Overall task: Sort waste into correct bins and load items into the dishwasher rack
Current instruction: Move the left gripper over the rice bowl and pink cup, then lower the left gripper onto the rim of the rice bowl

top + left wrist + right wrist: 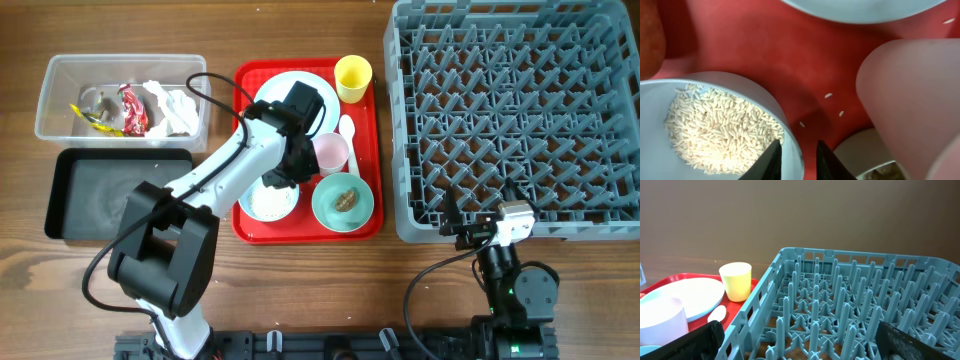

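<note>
My left gripper (283, 178) (799, 150) is partly open astride the rim of the pale blue-green bowl (290, 207) (660, 87) holding white rice (268, 203) (720, 130). One finger is inside, one outside. The bowl sits on the red tray (250, 228) (765, 45). Beside it are the small white-pink cup (332, 152) (910, 100), a second bowl (343, 201) with a brown lump, the white plate (285, 95), spoon (347, 128) and yellow cup (353, 78) (736, 282). My right gripper (455, 225) (800, 340) is open and empty at the grey rack's (510, 120) (840, 305) near-left corner.
The clear tub (60, 90) at the far left holds red and yellow wrappers (133, 110) and white tissue (175, 105). The black tray (110, 195) lies in front of it. An orange rounded thing (650, 35) at the left wrist view's edge may be the carrot.
</note>
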